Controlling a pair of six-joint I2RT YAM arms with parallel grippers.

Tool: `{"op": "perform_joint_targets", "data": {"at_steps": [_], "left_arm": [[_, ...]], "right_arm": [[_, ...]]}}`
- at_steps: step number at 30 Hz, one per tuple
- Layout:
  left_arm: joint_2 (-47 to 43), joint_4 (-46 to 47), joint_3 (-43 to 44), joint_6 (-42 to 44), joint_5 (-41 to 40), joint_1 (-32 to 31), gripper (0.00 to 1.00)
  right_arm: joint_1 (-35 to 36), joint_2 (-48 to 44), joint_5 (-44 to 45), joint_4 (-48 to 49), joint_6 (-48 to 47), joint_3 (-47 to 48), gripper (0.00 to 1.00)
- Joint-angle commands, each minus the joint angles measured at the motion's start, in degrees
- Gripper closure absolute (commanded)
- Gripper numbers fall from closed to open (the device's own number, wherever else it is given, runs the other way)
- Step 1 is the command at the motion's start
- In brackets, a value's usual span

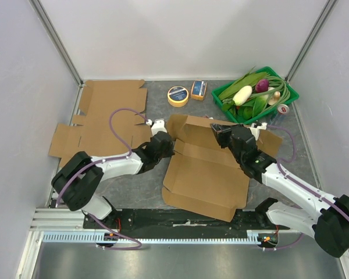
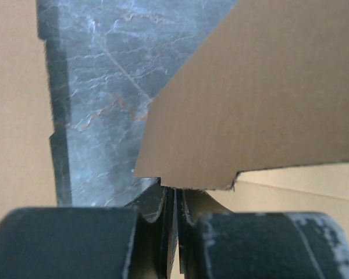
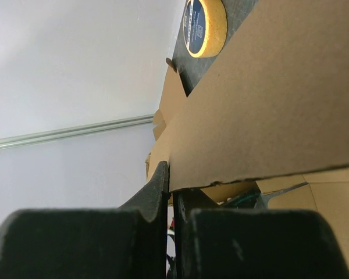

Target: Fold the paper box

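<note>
The brown paper box lies half-folded in the middle of the table, its flaps partly raised. My left gripper is at the box's left side, shut on the edge of a left flap; the fingertips pinch the flap's lower edge. My right gripper is at the box's back edge, shut on the rear flap, whose edge sits between the fingertips. The box floor and front wall show in the top view.
Flat unfolded cardboard sheets lie at the back left. A yellow tape roll, also in the right wrist view, and a small box sit at the back. A green basket of vegetables stands back right.
</note>
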Motion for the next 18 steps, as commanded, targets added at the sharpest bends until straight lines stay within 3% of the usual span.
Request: {"op": "perform_joint_targets", "data": {"at_steps": [1, 7, 18], "left_arm": [[4.9, 0.2, 5.6, -1.5, -4.8, -0.2, 0.91], [8.2, 4.5, 8.2, 1.3, 1.8, -1.2, 0.91], [1.4, 14.0, -1.5, 3.9, 9.6, -1.2, 0.84]], "right_arm": [[-0.2, -0.1, -0.6, 2.9, -0.7, -0.1, 1.00], [-0.3, 1.0, -3.2, 3.8, -4.7, 0.0, 1.00], [-0.3, -6.9, -2.2, 6.7, -15.3, -11.5, 1.00]]}}
